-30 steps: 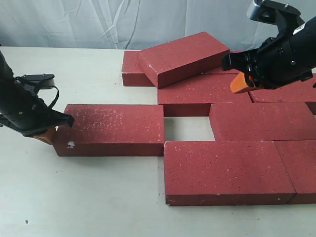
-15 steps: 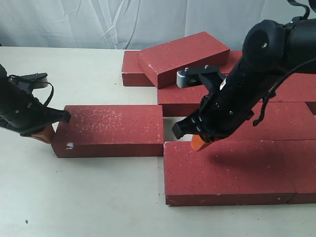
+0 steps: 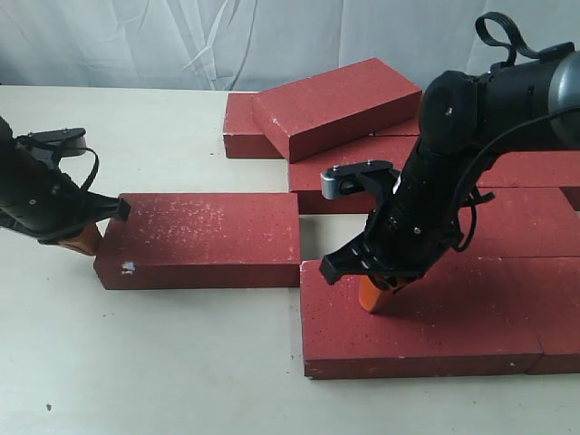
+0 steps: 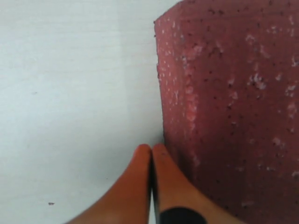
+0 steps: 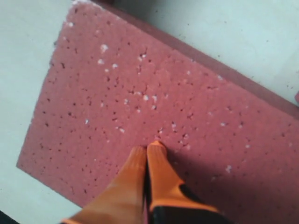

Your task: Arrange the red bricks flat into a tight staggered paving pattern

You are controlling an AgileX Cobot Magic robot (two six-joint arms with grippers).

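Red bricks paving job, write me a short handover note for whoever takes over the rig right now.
Left gripper: shut, at the outer end of the left brick.
Right gripper: shut, tips down on the front brick.
Done: most bricks lie flat in rows.
Left: table shows between left brick and middle-row brick, probably close that; tilted brick resting on the back bricks needs laying flat.
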